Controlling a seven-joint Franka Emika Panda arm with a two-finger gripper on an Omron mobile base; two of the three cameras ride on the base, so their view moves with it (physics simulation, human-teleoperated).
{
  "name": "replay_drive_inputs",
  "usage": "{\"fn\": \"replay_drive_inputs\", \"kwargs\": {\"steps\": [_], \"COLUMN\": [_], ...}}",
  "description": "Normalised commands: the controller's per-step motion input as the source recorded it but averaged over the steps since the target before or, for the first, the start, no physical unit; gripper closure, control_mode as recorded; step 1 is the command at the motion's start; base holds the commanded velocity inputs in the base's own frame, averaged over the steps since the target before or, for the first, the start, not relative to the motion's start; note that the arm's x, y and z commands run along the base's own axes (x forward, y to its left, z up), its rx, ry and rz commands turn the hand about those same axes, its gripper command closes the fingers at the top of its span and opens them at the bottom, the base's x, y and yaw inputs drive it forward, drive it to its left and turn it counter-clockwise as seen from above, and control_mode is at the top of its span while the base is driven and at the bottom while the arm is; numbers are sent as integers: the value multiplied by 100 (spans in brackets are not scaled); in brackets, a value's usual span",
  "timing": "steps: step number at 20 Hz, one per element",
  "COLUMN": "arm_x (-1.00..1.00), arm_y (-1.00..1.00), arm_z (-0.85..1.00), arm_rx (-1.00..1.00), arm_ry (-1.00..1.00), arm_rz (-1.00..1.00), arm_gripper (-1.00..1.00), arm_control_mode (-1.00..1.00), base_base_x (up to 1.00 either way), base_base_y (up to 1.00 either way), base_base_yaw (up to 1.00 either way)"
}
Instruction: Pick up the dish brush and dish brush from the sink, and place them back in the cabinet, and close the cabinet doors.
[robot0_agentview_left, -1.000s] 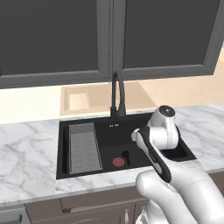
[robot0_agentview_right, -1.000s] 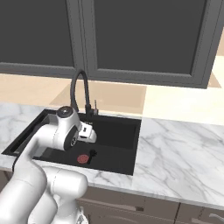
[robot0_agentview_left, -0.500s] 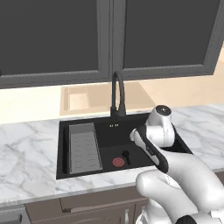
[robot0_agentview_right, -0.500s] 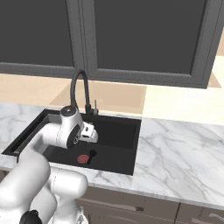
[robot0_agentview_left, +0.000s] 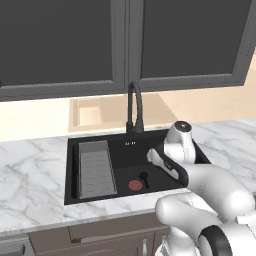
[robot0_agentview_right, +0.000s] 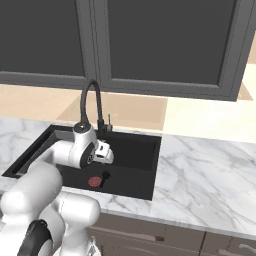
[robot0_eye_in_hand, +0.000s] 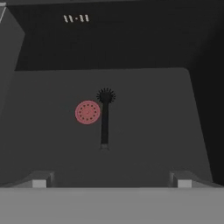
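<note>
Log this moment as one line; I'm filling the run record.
phase: approach | gripper: open, above sink floor | black dish brush: lying beside red drain | cabinet doors: closed

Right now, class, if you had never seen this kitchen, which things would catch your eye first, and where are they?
The white robot arm leans over the black rectangular sink set in the marble counter, under the tall dark wall cabinet doors. On the sink floor, a black dish brush with a bristly round head lies right beside the red round drain disc. The open gripper hangs above them, holding nothing.
</note>
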Motion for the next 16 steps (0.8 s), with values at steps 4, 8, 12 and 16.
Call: {"fn": "replay_drive_inputs", "kwargs": {"steps": [4, 8, 12, 16], "arm_x": [12, 5, 1, 0], "arm_y": [0, 3, 2, 0], "arm_z": [-33, -35, -35, -29], "arm_rx": [0, 0, 0, 0], "arm_ry": [0, 0, 0, 0], "arm_rz": [0, 0, 0, 0], "arm_gripper": [-100, -100, -100, -100], "arm_control_mode": [-100, -100, -100, -100], "base_base_x": [0, 0, 0, 0], "base_base_y": [0, 0, 0, 0], "base_base_yaw": [0, 0, 0, 0]}}
